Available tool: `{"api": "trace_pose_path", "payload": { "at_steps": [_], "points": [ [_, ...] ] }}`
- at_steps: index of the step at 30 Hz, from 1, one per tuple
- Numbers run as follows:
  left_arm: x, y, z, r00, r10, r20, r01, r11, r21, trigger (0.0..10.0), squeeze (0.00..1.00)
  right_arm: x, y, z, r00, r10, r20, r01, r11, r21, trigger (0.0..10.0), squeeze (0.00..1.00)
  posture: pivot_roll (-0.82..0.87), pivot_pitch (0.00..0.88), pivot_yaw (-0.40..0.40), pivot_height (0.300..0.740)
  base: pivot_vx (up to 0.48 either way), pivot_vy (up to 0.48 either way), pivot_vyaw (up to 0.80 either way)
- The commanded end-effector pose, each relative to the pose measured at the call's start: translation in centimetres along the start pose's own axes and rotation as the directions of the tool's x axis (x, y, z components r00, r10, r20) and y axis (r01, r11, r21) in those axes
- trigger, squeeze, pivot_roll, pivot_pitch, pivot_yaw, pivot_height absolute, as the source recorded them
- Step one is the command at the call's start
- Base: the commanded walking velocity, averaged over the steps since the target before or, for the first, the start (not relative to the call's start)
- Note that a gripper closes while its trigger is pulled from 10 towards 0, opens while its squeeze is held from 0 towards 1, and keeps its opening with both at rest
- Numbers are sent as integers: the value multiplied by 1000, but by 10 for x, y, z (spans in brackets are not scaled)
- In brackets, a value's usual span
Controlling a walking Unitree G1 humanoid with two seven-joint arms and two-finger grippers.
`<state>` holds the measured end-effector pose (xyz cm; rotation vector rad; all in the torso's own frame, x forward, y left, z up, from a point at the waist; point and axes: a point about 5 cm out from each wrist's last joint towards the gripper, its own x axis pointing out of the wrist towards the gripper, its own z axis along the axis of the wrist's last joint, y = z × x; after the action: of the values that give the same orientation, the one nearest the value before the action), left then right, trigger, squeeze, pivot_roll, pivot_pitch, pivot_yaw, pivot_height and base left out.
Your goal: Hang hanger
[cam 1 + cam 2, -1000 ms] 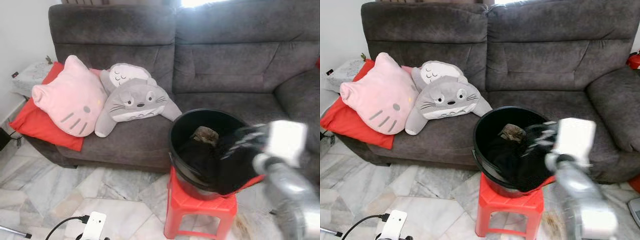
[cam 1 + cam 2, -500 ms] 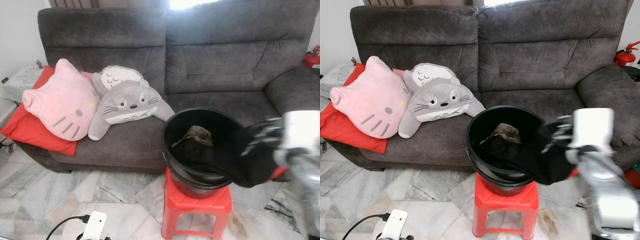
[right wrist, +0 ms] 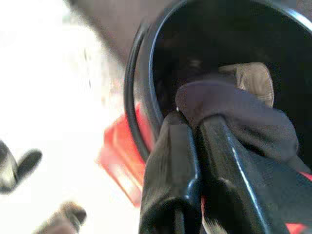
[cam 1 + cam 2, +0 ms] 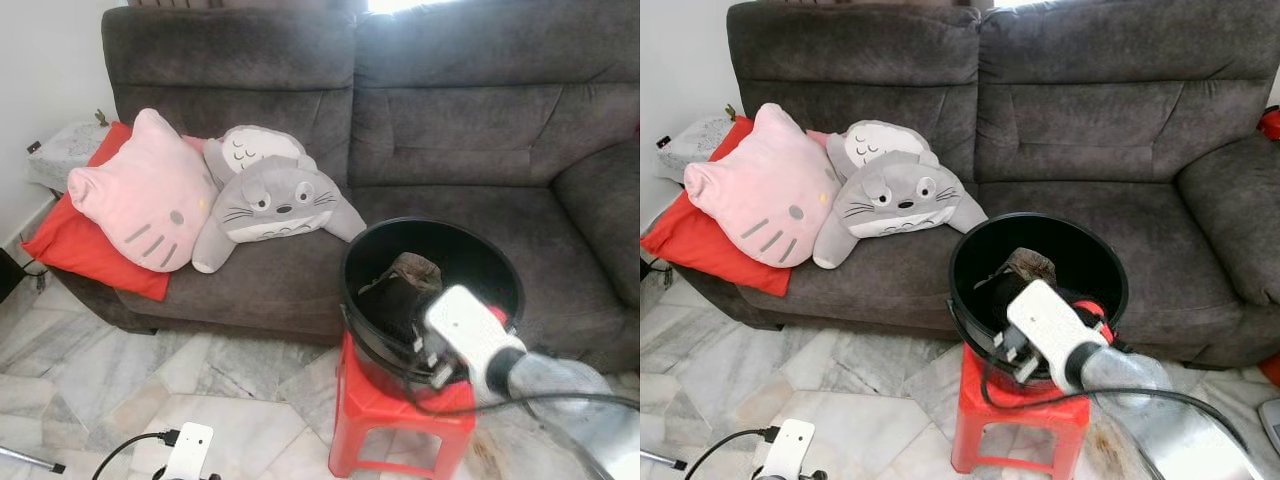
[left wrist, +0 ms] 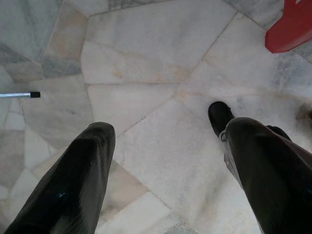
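Inside black bucket [image 4: 500, 275] on red stool [image 4: 375, 415]: dark cloth [image 3: 243, 114], pinched by right gripper [image 3: 195, 126]; left gripper [image 5: 163, 141] fingers spread.

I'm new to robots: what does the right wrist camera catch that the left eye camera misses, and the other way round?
Right wrist view, close up: the right gripper with its two black fingers pressed together on a fold of dark cloth just inside the black bucket. Left eye view, wider: the grey sofa, a pink cat cushion, a grey plush and a red cushion. Both: the bucket, a tan item in it, and the red stool beneath.
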<state>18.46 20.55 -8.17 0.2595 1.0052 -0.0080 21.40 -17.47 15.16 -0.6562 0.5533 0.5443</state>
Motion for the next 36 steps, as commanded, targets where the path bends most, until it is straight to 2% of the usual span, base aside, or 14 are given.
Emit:
{"api": "trace_pose_path", "payload": {
  "at_steps": [1, 2, 4, 9, 12, 18, 22, 23, 25, 26, 30, 34, 36],
  "points": [
    [0, 3, -4, 1000, 12, -19, -12, 1000, -8, 10000, 0, -7, 5, 0, 999, 27, -21, -28, 998, -50, 0, 0, -311, 0, 66, 740, 0, 0, 0],
    [0, 3, -4, 1000, 12, -19, -12, 1000, -8, 10000, 0, -10, 5, -2, 999, 32, -42, -35, 997, -73, 0, 0, -311, 0, 66, 740, 0, 0, 0],
    [0, 3, -4, 1000, 13, -20, -13, 1000, -4, 10000, 0, -22, 6, -16, 987, 24, -162, -46, 990, -132, 0, 0, -323, 0, 71, 740, 0, 0, 0],
    [0, 4, -3, 1000, 13, -19, -13, 1000, 0, 10000, 0, -21, 6, -39, 960, -34, -278, 1, 993, -118, 0, 0, -330, 0, 75, 740, 0, 0, 0],
    [0, 3, -3, 1000, 13, -18, -12, 1000, 2, 10000, 0, -16, 11, -48, 950, -22, -311, -11, 995, -104, 0, 0, -324, 0, 74, 740, 0, 0, 0],
    [0, 4, -3, 1000, 17, -17, -17, 1000, 0, 10000, 0, -10, 15, -49, 948, -30, -318, 9, 998, -67, 0, 0, -321, 0, 74, 740, 0, 0, 0],
    [0, 4, -3, 1000, 21, -17, -21, 1000, 2, 10000, 0, -3, 9, -45, 955, -111, -276, 101, 994, -51, 0, 0, -321, 0, 75, 740, 0, 0, 0],
    [0, 4, -3, 1000, 22, -17, -21, 1000, 3, 10000, 0, 1, 6, -38, 964, -136, -228, 140, 990, 3, 0, 0, -321, 0, 75, 740, 0, 0, 0],
    [0, 4, -3, 1000, 22, -17, -22, 1000, 4, 10000, 0, 4, 6, -30, 975, -137, -175, 151, 986, 74, 0, 0, -321, 0, 75, 740, 0, 0, 0],
    [0, 4, -3, 1000, 23, -17, -23, 1000, 5, 10000, 0, 4, 10, -20, 987, -100, -127, 114, 987, 112, 0, 0, -321, 0, 75, 740, 0, 0, 0],
    [0, 5, -3, 999, 27, -16, -27, 1000, 8, 10000, 0, 8, 20, 1, 1000, -29, 11, 26, 985, 172, 0, 0, -320, 0, 75, 740, 0, 0, 0],
    [0, 5, -3, 999, 29, -16, -28, 1000, 10, 10000, 0, 11, 29, 18, 994, 18, 107, -42, 974, 225, 0, 0, -320, 0, 75, 740, 0, 0, 0],
    [0, 5, -3, 999, 29, -15, -29, 1000, 10, 10000, 0, 13, 37, 25, 990, 55, 131, -83, 972, 222, 0, 0, -316, 0, 72, 740, 0, 0, 0]
  ]
}}
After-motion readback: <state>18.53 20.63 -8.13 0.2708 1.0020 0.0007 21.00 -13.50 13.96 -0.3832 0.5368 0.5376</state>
